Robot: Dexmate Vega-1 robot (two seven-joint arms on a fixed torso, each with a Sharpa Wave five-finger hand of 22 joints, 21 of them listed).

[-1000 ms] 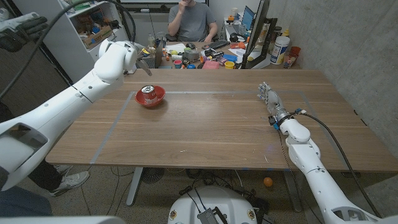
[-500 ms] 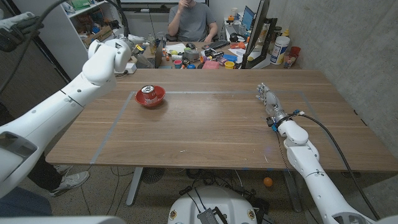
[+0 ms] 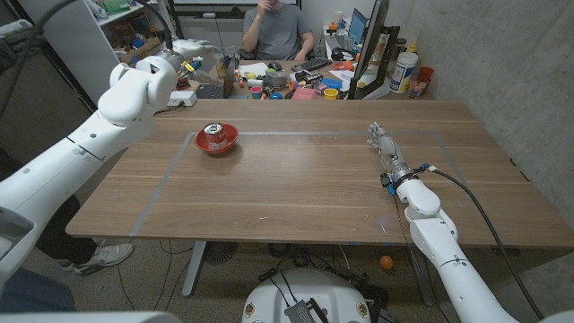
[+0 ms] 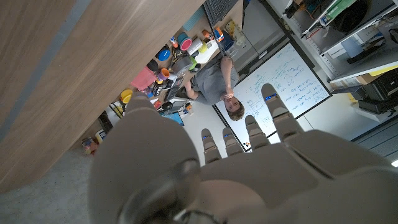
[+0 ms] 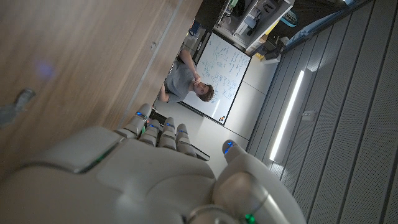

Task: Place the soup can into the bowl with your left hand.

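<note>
Soup can (image 3: pixel 213 131) sits in bowl (image 3: pixel 218 142); left hand (image 3: pixel 191 48) raised clear, fingers apart, empty. Risk: low arm sweep knocking bowl. Right hand (image 3: pixel 384 145) idle above desk (image 3: pixel 305 184), released.

— Where is the can (image 3: pixel 213 130) found?
— It is set in the bowl (image 3: pixel 218 140), on the table's (image 3: pixel 296 184) far left part.
— And the hands?
— The left hand (image 3: pixel 191 48) is held beyond the table's far left corner, above the bowl's level and well apart from it. The right hand (image 3: pixel 384 144) is seen over the table's right side, well apart from the bowl.
— What is placed behind the table?
— A cluttered desk (image 3: pixel 296 81), with a person (image 3: pixel 273 29) seated beyond it.
</note>
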